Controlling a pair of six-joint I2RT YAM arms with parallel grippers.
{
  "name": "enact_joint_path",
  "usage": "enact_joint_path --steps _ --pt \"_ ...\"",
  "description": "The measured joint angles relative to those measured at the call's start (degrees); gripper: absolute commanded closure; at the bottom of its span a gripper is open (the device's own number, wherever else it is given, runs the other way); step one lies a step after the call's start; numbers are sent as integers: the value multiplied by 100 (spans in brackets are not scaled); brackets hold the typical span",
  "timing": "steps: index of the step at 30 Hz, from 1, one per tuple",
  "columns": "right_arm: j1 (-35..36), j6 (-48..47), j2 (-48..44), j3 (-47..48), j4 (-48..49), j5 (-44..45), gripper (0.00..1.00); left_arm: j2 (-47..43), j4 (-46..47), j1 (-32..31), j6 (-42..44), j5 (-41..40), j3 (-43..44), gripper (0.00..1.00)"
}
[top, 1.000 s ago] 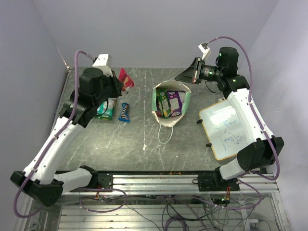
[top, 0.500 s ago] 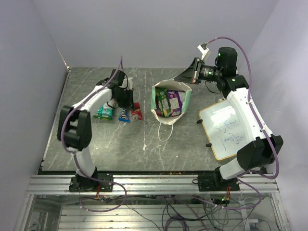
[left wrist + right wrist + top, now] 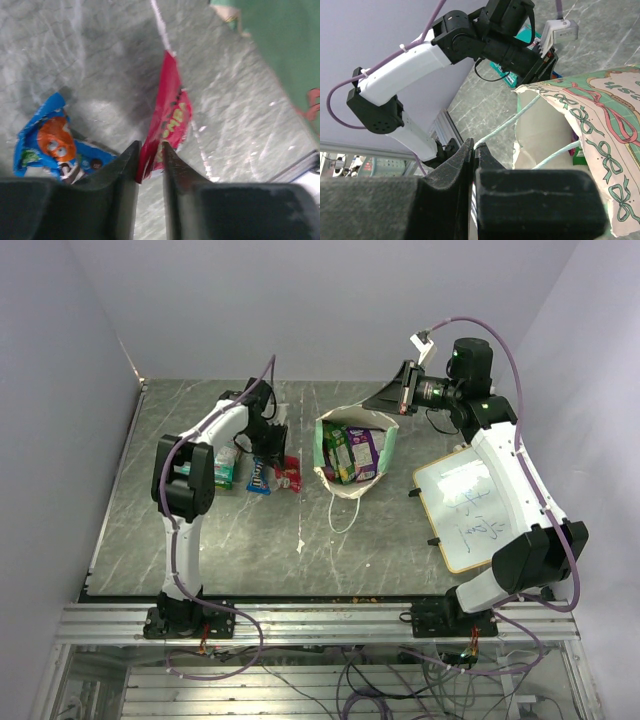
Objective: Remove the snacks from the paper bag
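The paper bag (image 3: 388, 450) stands open mid-table with green (image 3: 340, 453) and purple (image 3: 363, 448) snack packets inside. My right gripper (image 3: 387, 401) is shut on one string handle (image 3: 512, 123) at the bag's far rim and holds the bag (image 3: 600, 115) open. My left gripper (image 3: 275, 447) is low, left of the bag, opening around the end of the small red packet (image 3: 169, 112), whose far end reaches the table (image 3: 288, 473). The blue bar (image 3: 260, 476) lies just left of it and shows in the left wrist view (image 3: 52, 145). Green bags (image 3: 222, 468) lie further left.
A wood-framed whiteboard (image 3: 465, 510) lies at the right, under my right arm. The bag's other string handle (image 3: 345, 518) trails on the table toward me. The purple walls stand close on the left and at the back.
My left arm came down from high up and set the red packet on the table right of the blue bar, then shifted a little. The right gripper and the bag have not moved.
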Motion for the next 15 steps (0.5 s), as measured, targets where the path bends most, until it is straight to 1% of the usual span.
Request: enact_joint_path --steps 1,3,7,9,11,13,14,15 --pt "0 -2 0 2 -9 -2 100 33 -61 0 22 -105 35 39" --pt "0 0 2 2 -9 -4 100 42 -210 0 26 -330 74 33" --pt "0 0 2 2 -9 -42 100 -7 -348 0 -92 -667 323 29" --pt "0 0 4 2 -9 -70 100 -210 -341 0 -227 -780 323 27" --pt "0 0 9 0 -7 -92 100 -581 -269 -4 -417 -863 227 28" --pt "0 0 9 0 -4 -105 100 -1178 -46 -22 -691 -953 -94 27" --pt "0 0 9 -2 -2 -114 100 -1665 177 -44 -933 -988 -409 27" --pt "0 -2 9 -2 2 -122 100 -1882 227 -63 -1045 -997 -529 27"
